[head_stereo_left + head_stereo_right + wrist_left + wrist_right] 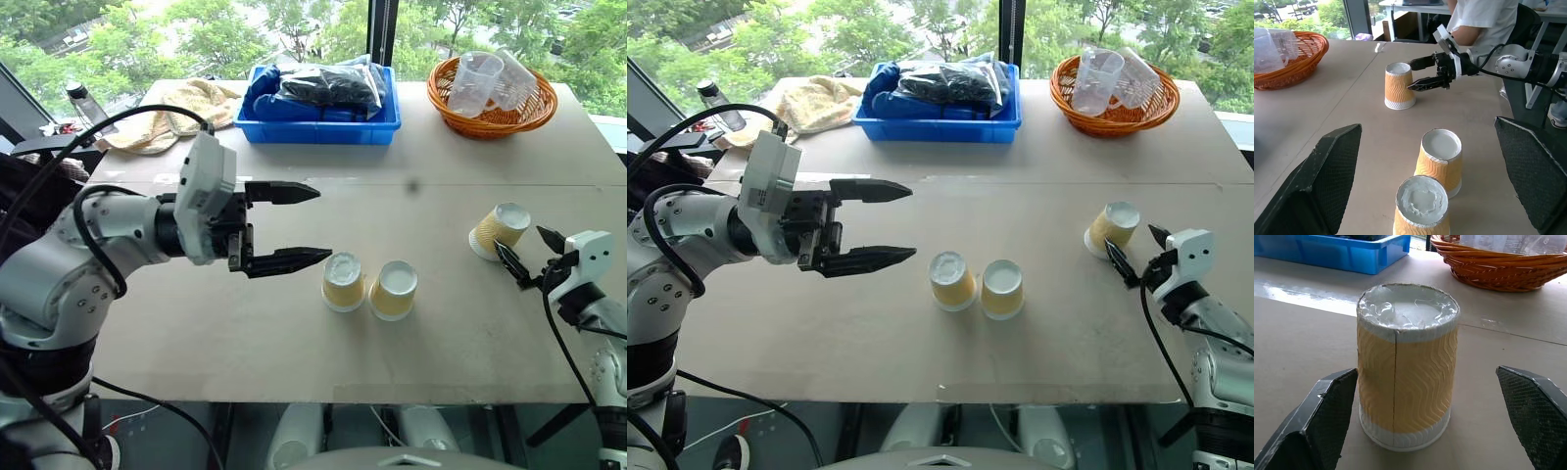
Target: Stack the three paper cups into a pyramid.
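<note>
Third cup (500,231) — open room around, right jaws (530,253) beside

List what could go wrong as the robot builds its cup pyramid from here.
1. The right gripper has open fingers close around the lone cup; a crooked close could tip this upturned cup.
2. The two base cups stand nearly touching, so placing the third could knock them apart.

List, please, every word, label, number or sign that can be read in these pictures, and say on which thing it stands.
None: no text can be read in any view.
The three paper cups show only a wavy ribbed pattern, without print.
The blue bin, the orange basket and the bottle show no readable label.
</note>
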Robot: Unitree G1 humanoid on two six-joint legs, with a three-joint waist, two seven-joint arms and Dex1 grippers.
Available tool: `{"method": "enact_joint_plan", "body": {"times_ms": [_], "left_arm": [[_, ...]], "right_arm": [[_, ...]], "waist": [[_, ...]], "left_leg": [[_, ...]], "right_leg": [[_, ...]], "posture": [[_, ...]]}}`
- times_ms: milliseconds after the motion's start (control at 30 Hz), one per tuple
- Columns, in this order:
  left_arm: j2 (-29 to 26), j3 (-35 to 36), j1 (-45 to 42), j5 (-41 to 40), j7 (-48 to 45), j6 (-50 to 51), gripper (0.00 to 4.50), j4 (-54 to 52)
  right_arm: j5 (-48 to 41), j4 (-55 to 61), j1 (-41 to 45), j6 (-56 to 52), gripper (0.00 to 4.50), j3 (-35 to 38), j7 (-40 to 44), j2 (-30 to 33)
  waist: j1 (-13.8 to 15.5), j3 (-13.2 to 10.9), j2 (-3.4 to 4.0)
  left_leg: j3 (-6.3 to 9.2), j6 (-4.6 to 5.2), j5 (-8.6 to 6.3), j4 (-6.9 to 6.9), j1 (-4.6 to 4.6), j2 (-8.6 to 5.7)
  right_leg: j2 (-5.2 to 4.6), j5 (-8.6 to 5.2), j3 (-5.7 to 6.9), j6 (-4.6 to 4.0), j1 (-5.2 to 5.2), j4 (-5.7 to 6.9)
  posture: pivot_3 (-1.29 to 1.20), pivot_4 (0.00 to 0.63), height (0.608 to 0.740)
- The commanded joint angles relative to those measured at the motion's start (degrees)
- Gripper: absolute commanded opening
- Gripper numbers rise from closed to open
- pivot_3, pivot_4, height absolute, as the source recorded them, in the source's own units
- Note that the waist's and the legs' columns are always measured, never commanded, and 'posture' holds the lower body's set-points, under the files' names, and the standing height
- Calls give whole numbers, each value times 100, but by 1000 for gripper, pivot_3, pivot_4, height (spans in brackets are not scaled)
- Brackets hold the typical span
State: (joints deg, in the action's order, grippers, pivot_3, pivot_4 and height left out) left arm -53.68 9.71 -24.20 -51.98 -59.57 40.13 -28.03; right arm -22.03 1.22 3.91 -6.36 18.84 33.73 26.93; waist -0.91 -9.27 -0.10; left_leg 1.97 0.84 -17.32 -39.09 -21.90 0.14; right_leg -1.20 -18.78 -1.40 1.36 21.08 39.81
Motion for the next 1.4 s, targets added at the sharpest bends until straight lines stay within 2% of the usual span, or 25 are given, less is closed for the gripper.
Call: {"method": "enact_joint_plan", "body": {"times_ms": [33, 433, 500, 600, 667, 800, 933, 1100, 1400], "left_arm": [[-88, 256, 40, -153, -142, -15, 4452, -84], [-300, 379, 452, 423, -225, -280, 4452, -1], [-293, 406, 513, 473, -219, -322, 4500, 46], [-279, 405, 598, 545, -233, -386, 4500, 59], [-265, 409, 649, 576, -240, -428, 4500, 63], [-302, 464, 766, 622, -298, -476, 4500, 98], [-400, 526, 949, 760, -477, -576, 4500, 262], [-469, 626, 1177, 923, -648, -709, 4500, 425], [-615, 790, 1484, 1095, -879, -834, 4500, 495]], "right_arm": [[-76, -78, 228, 2, 4500, 74, -112, -14], [-196, -148, 470, -95, 4500, -17, 12, -62], [-206, -106, 465, -84, 3530, -47, 62, -41], [-286, -40, 451, -134, 2373, -30, 84, -32], [-344, 64, 438, -170, 1870, -33, 156, 1], [-673, 591, 332, -340, 1802, -58, 576, 174], [-1714, 1989, 301, -1288, 1802, -318, 986, 506], [-2307, 3064, 450, -2065, 1802, -909, 1094, 804], [-2445, 3538, 1089, -2580, 1802, -1635, 1036, 804]], "waist": [[5, 0, 0], [2, 0, 0], [1, 0, 1], [2, -1, 1], [2, -1, 1], [3, -1, 2], [-12, -3, 5], [3, -7, -1], [10, -13, -13]], "left_leg": [[0, 0, 0, 0, -2, 0], [-2, 0, 0, 0, -7, 0], [-2, 0, 0, 1, -6, 1], [-3, 1, 0, 1, -7, 1], [-3, 1, -1, 1, -8, 1], [-3, 1, -1, 2, -9, 1], [-3, 10, -6, 3, -16, 4], [0, 21, -12, 4, -15, 6], [3, 11, -6, 0, -43, 5]], "right_leg": [[0, 0, 0, 0, 2, 1], [0, 0, -2, 0, 9, 3], [0, 0, -3, 0, 9, 3], [-1, 0, -3, 0, 9, 3], [-1, 0, -3, 0, 10, 3], [-1, 0, -4, 0, 13, 4], [1, 0, -4, 0, 20, 5], [1, 0, -1, -1, 20, 4], [-5, 0, 4, 0, 47, 3]], "posture": [[0, 150, 740], [0, 150, 740], [0, 150, 740], [0, 150, 740], [0, 150, 740], [0, 150, 740], [0, 150, 740], [0, 150, 740], [0, 150, 740]]}}
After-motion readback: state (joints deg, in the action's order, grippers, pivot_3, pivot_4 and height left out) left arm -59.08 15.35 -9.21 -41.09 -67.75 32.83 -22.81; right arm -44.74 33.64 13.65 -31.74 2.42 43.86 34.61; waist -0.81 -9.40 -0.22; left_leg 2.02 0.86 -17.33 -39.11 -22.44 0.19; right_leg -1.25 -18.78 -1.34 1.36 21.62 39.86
